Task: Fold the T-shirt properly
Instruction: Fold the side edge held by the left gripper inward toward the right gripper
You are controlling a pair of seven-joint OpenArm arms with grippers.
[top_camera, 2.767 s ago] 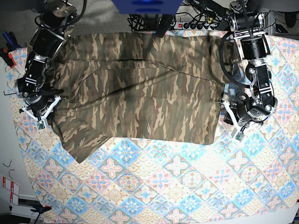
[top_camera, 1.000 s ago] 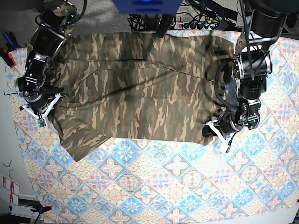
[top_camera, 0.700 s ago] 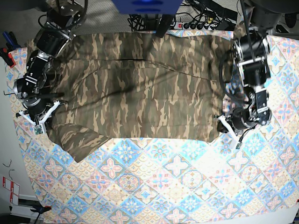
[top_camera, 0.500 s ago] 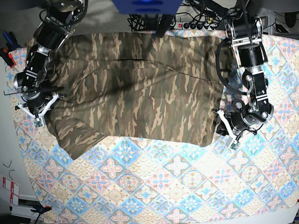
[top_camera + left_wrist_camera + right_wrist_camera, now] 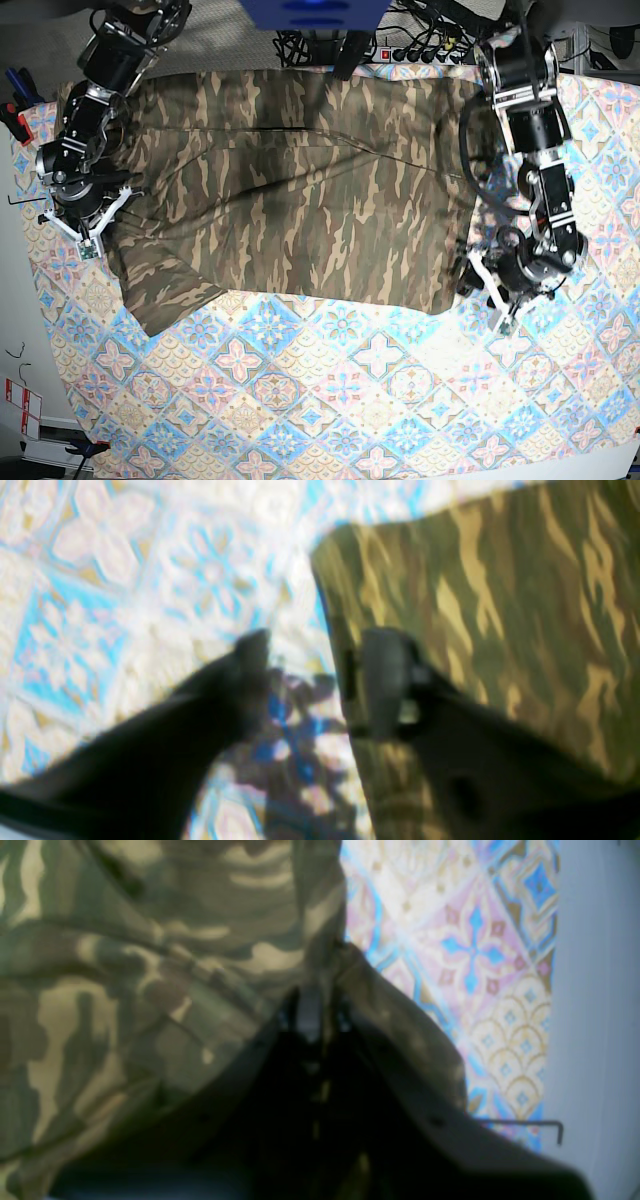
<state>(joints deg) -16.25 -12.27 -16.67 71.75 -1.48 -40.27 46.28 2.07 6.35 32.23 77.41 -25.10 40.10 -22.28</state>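
The camouflage T-shirt (image 5: 300,190) lies spread flat across the far half of the table, one sleeve (image 5: 160,290) pointing toward the front left. My left gripper (image 5: 484,288) is open at the shirt's front right corner. In the left wrist view (image 5: 317,675) one finger (image 5: 385,680) is over the shirt (image 5: 500,605) and the other (image 5: 252,650) is over the tablecloth (image 5: 125,580), with the shirt's edge between them. My right gripper (image 5: 85,236) is at the shirt's left edge. In the right wrist view (image 5: 310,1012) it is shut on a raised fold of the shirt (image 5: 125,965).
The blue-pink-cream tablecloth (image 5: 350,400) covers the table in front of the shirt. A power strip and cables (image 5: 420,50) lie along the back edge. Red and blue tools (image 5: 15,105) sit off the left edge. The table's edge (image 5: 555,990) is close beside my right gripper.
My left gripper has wandered around the shirt's front right corner and now sits at about the same height. My right gripper has moved a little toward the back, and the left edge and sleeve shifted with it.
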